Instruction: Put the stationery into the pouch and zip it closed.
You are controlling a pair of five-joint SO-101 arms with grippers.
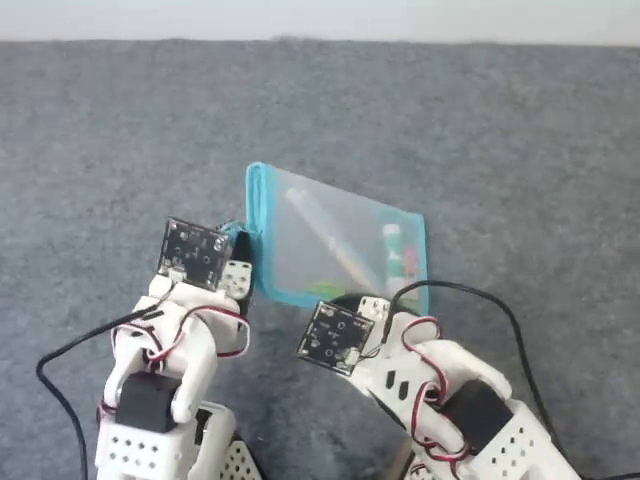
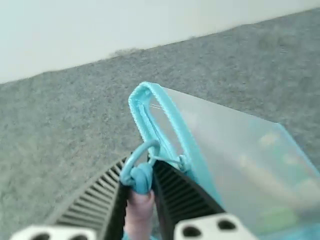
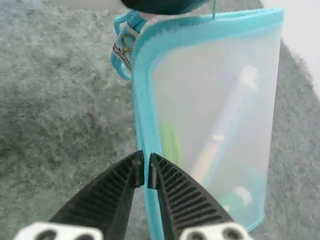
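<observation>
Pouch: frosted see-through pouch (image 1: 340,245) with turquoise trim, raised in front of both my arms above the table, held at two of its edges.
Contents: stationery (image 1: 338,252) inside, seen hazily through the wall; a long pale pen (image 3: 227,130) runs slantwise, a green stick (image 3: 171,142) lies beside it, and a white-capped green piece (image 1: 392,240) sits at the end nearest my right arm.
Writing: small white tag (image 3: 123,47) hangs at the corner of the trim; it carries print too small for me to read.
Zip pull: turquoise cord loop (image 2: 137,167) at the trimmed edge; how far the zip is drawn I cannot tell.
Left pincer: my left pincer (image 2: 141,185) is clamped on the zip pull, jaws pressed against the cord's knot.
Right pincer: my right pincer (image 3: 144,170) is nipped onto the pouch's turquoise border, jaws nearly together with the trim between them.
Table: grey fuzzy mat (image 1: 480,130) under everything, pale wall (image 1: 320,18) behind.
</observation>
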